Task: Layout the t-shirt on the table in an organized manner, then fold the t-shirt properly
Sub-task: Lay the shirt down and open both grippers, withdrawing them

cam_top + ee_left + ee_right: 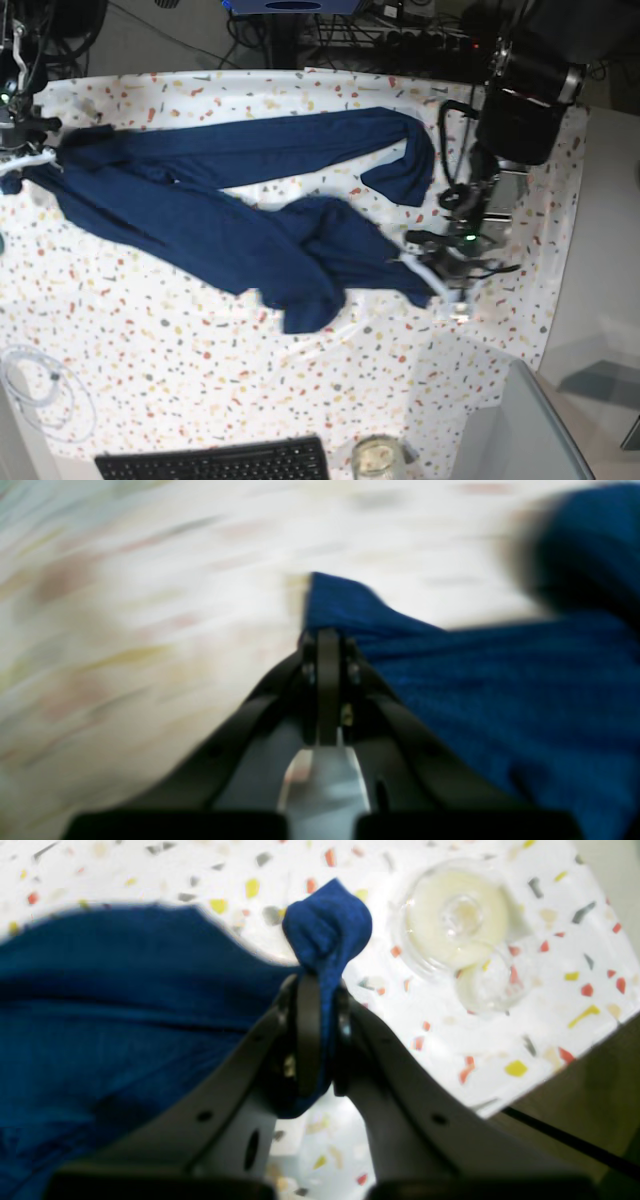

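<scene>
Both sets of jaws are closed on blue cloth: the left gripper (327, 645) pinches one edge of the t-shirt (230, 235), the right gripper (315, 1005) a bunched corner. Stretched between them, the shirt lies twisted across the speckled desk (200, 370), beside a keyboard (215, 462).

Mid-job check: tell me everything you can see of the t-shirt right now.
The t-shirt is plain dark navy, thin soft knit, stretched in a twisted, rumpled band across the table, not flat. The right end effector is shut on a bunched corner at one end; the left end effector is shut on an edge at the other. One part curls near the far edge.
</scene>
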